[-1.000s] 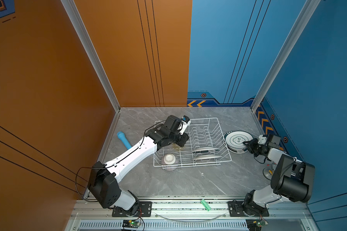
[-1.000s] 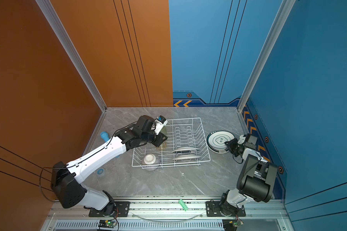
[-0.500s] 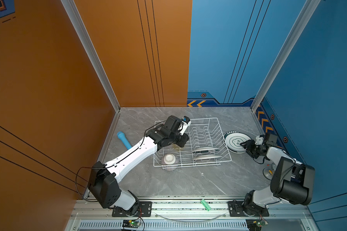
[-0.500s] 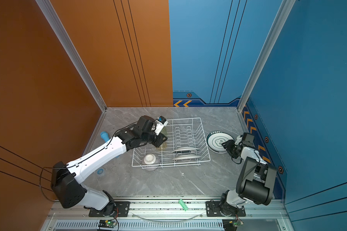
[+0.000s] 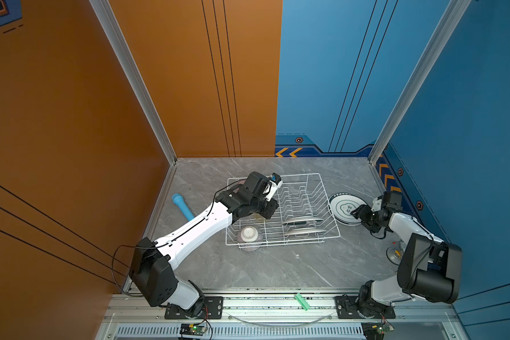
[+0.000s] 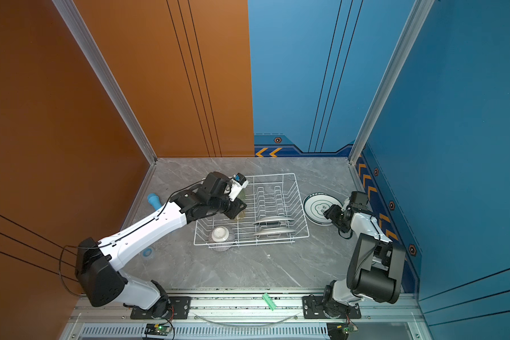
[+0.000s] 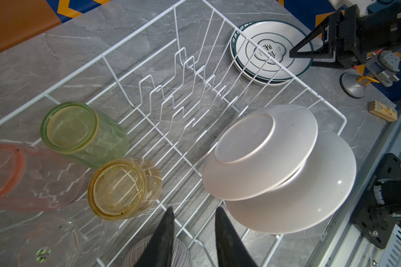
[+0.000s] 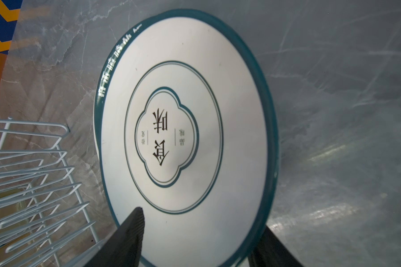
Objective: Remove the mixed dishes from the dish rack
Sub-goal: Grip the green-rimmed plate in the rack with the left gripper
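Dish rack (image 5: 328, 203) of white wire, rectangular, mid-table in both top views, with the mixed dishes partly inside, partly out. Near its front: two round white plates (image 5: 302, 220) leaning in the slots, and a small striped bowl (image 5: 249, 234) upside down at the front left corner. Just beside the rack's right side, flat on the grey marbled table (image 5: 277, 270): a stack of white plates with dark rings (image 5: 342, 204). Left gripper (image 5: 267, 215) well above the rack's left half. Right gripper (image 5: 354, 213) at the stack's near edge. Light-blue cylinder (image 5: 183, 206) lying well left of the rack.

From the left wrist: black fingers (image 7: 167, 231) narrowly apart, nothing between them, above the rack floor and the bowl. Four translucent tumblers close together inside, bases toward the camera: green tumbler (image 7: 79, 129), yellow tumbler (image 7: 120, 187), pink tumbler (image 7: 21, 178), clear tumbler (image 7: 49, 242). Both leaning plates seen from the back.

From the right wrist: fingers (image 8: 130, 231) spread wide, one over the top plate's face, the other outside its rim. Rack corner just beside the stack.
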Controlling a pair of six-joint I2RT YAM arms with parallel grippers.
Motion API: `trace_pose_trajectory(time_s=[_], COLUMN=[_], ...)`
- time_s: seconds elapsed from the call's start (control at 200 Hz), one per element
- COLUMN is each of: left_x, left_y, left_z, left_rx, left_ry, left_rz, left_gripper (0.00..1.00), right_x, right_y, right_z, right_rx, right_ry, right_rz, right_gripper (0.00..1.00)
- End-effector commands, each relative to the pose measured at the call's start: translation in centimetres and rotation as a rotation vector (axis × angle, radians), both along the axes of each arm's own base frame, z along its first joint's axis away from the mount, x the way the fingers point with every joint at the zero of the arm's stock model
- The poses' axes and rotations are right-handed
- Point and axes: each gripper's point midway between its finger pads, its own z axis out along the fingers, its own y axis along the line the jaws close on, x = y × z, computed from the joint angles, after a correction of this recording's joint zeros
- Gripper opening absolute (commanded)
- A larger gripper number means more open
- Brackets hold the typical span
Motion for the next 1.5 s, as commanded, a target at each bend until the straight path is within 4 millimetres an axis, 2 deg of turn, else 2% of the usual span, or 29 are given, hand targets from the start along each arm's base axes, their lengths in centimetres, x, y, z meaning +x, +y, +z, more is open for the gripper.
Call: trace_pose_trajectory(time_s=[0.0, 0.15, 0.27, 0.345, 0.436, 0.666, 0.751, 0.876, 0.981, 1.257, 1.492], left_x=[-0.2, -0.3, -0.6, -1.1, -1.8, -4.6, -5.4, -5.3, -5.0, -4.3, -3.5], left_y=[0.2, 0.1, -0.2, -0.7, -1.6, -5.1, -6.5, -8.0, -8.7, -9.9, -10.5], left_z=[0.1, -0.3, -0.5, -0.5, -0.3, 0.3, 0.1, -0.8, -2.1, -3.8, -4.5], left_rx=[0.029, 0.043, 0.053, 0.057, 0.071, 0.128, 0.189, 0.276, 0.358, 0.447, 0.497], left_ry=[-0.011, -0.008, -0.005, -0.011, -0.035, -0.129, -0.167, -0.167, -0.158, -0.137, -0.137], left_rz=[-0.007, -0.012, -0.026, -0.059, -0.108, -0.297, -0.359, -0.405, -0.423, -0.443, -0.446], left_gripper=[0.32, 0.32, 0.32, 0.32, 0.33, 0.36, 0.37, 0.34, 0.33, 0.33, 0.28], right_x=[0.0, -0.4, -0.6, -0.5, -0.4, -0.2, -0.2, -0.3, -0.4, -0.6, -0.5], right_y=[-0.5, -0.8, -1.0, -1.0, -0.5, 4.0, 5.5, 7.3, 8.1, 8.3, 8.2], right_z=[0.6, 0.5, 1.1, 2.1, 4.2, 10.0, 11.4, 12.8, 13.3, 13.1, 12.7], right_rx=[-0.053, -0.089, -0.103, -0.109, -0.123, -0.16, -0.169, -0.169, -0.166, -0.163, -0.16], right_ry=[0.015, 0.04, 0.032, 0.003, -0.053, -0.202, -0.234, -0.278, -0.297, -0.308, -0.305], right_rz=[0.011, 0.01, 0.004, -0.004, 0.007, 0.133, 0.171, 0.213, 0.231, 0.239, 0.245], right_gripper=[0.67, 0.75, 0.76, 0.76, 0.76, 0.77, 0.77, 0.76, 0.76, 0.76, 0.76])
